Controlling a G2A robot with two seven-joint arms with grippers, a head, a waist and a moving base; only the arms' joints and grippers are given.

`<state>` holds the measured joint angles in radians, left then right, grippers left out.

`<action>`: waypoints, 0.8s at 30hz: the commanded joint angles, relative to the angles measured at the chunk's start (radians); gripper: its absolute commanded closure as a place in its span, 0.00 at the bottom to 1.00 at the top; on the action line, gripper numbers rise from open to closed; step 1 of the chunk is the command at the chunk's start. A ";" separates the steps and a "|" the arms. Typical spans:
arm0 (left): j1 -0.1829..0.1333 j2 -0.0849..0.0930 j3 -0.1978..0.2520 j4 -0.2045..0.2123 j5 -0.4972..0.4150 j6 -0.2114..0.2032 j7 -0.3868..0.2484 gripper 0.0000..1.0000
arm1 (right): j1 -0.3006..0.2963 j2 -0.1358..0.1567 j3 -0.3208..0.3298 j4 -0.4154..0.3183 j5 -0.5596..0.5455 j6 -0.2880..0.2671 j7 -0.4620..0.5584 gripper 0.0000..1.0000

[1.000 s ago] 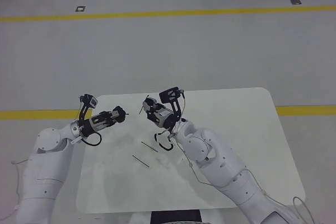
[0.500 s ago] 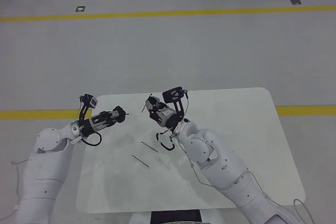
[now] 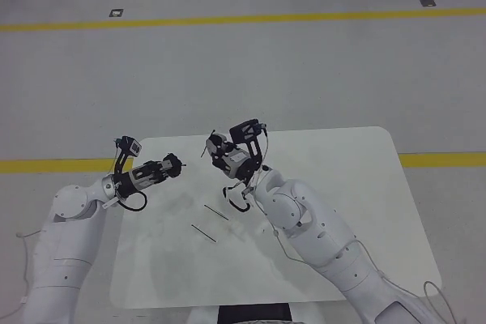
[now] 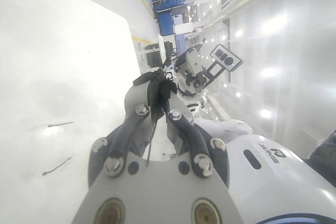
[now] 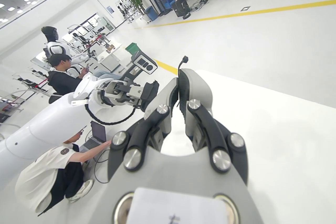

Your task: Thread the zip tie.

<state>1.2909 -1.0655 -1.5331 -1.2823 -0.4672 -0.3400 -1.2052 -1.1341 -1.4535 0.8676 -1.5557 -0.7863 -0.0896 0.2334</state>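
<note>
worktop [image 3: 348, 211]: white, rounded corners, flat top
far zip tie [image 3: 216, 212]: thin, dark, lies flat on the worktop, left of centre, slanted
near zip tie [image 3: 203, 233]: same look, lies flat, just nearer and slightly left of the far zip tie, roughly parallel, not touching it

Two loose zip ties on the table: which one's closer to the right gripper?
The zip tie farther from the robot's body; the other tie lies beyond it from the right gripper.
</note>
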 commanded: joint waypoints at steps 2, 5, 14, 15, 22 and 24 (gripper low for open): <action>0.000 0.000 0.000 0.000 0.000 0.000 0.000 1.00 | 0.027 -0.010 -0.019 0.029 0.012 -0.003 -0.007 1.00; 0.000 0.000 0.000 0.000 0.000 0.000 0.000 1.00 | 0.052 -0.020 -0.039 0.060 0.023 -0.006 -0.017 1.00; 0.000 0.000 0.000 0.000 0.000 0.000 0.000 1.00 | 0.078 -0.041 -0.067 0.108 0.029 0.004 -0.038 1.00; 0.000 0.000 0.000 0.000 0.000 0.000 0.000 1.00 | 0.076 -0.041 -0.067 0.108 0.028 0.005 -0.039 1.00; 0.000 0.000 0.000 0.000 0.000 0.000 0.000 1.00 | 0.073 -0.042 -0.065 0.106 0.028 0.007 -0.041 1.00; 0.000 0.000 0.000 0.000 0.000 0.000 0.000 1.00 | 0.073 -0.042 -0.065 0.106 0.028 0.007 -0.041 1.00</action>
<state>1.2909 -1.0655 -1.5331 -1.2823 -0.4672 -0.3400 -1.2052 -1.0610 -1.4955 0.8027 -1.4499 -0.7584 -0.0824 0.1919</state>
